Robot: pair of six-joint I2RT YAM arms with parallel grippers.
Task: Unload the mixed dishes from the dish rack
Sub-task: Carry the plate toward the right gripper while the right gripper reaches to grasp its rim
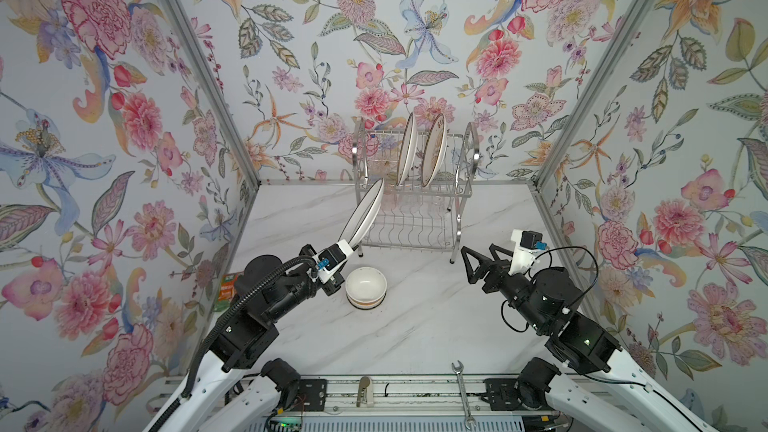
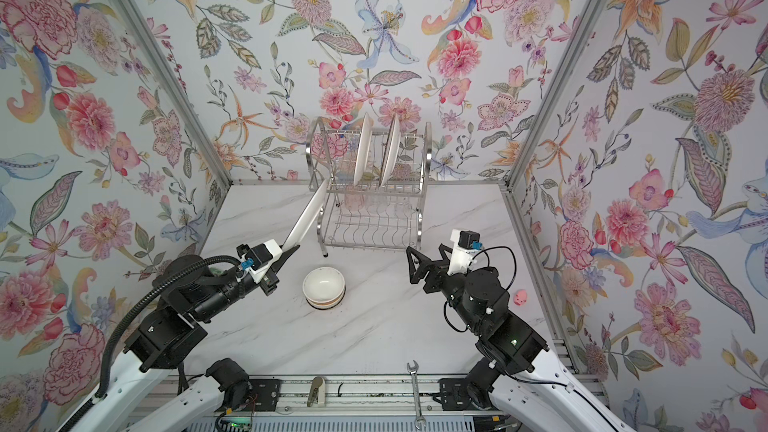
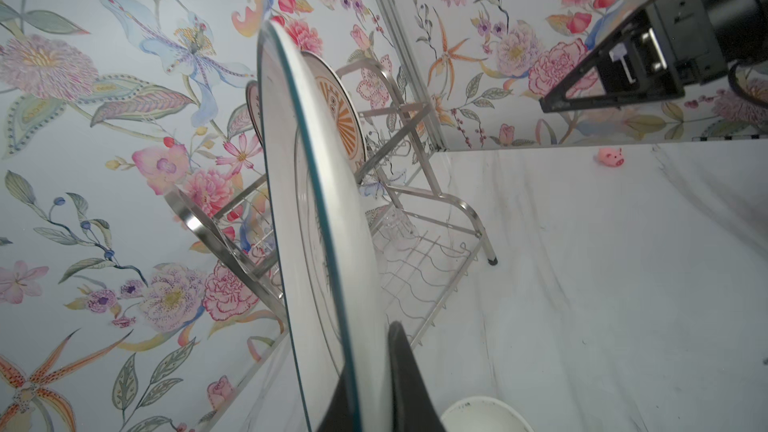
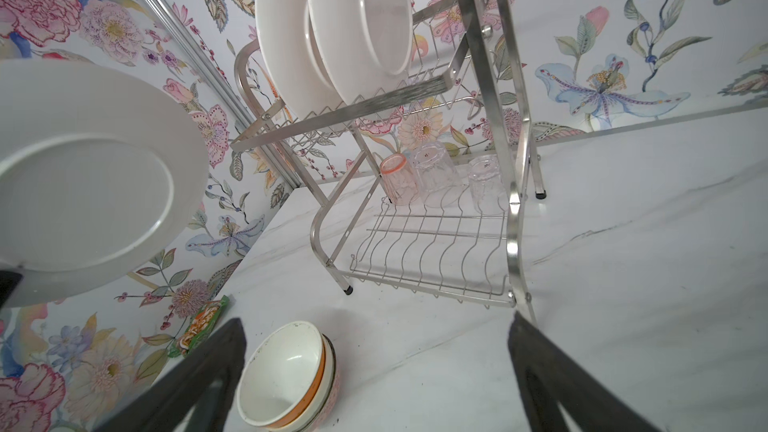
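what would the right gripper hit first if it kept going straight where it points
Probably the shiny steel wire dish rack, at its lower shelf's front edge; the right gripper faces it.

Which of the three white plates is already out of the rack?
The tilted plate held at its edge by the left gripper, in the air beside the dish rack. The plain plate and the sunburst plate stand in its upper tier.

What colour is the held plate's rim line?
Teal, on the white plate; the left wrist view shows it best.
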